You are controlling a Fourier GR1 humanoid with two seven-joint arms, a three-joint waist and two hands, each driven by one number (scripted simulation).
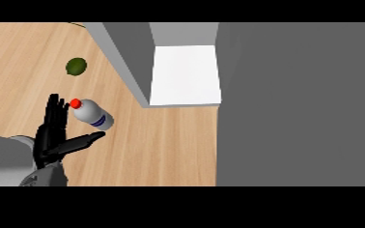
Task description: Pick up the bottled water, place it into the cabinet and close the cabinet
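The water bottle (91, 112) is pale with a red cap and a blue label band, and its cap end points up-left on the wooden counter (164, 145). My left hand (51, 142) comes in from the lower left and is open. Its straight fingers (53, 113) run along the bottle's left side, and its thumb (87, 139) stretches out just below the bottle's base. The hand does not curl round the bottle. The cabinet (185, 75) stands open just right of the bottle and shows a white inner floor. Its grey door (125, 60) is swung out toward me on the right. My right hand does not show.
A green lime (76, 66) lies on the counter above the bottle, left of the cabinet. The cabinet's grey door (288, 106) fills the right side of the view. Bare wood runs between the bottle and the cabinet's front edge.
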